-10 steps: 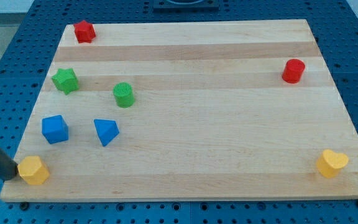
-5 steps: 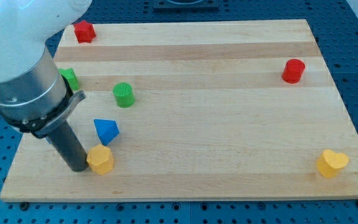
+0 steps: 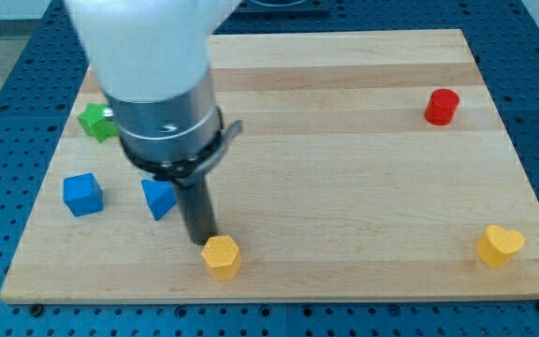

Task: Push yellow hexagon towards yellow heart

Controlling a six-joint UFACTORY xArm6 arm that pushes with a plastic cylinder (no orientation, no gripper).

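While my tip (image 3: pixel 204 242) touches the yellow hexagon's (image 3: pixel 221 256) upper-left edge — holding nothing, bare rod tool — the yellow heart (image 3: pixel 500 245) sits far right, so a rightward push suits.

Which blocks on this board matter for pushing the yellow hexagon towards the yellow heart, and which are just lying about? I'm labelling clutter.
Job:
yellow hexagon, bottom edge, left of centre
yellow heart, bottom right corner
my tip, touching the hexagon's upper left

Lying about:
blue cube
blue triangular block
green star, partly hidden by the arm
red cylinder
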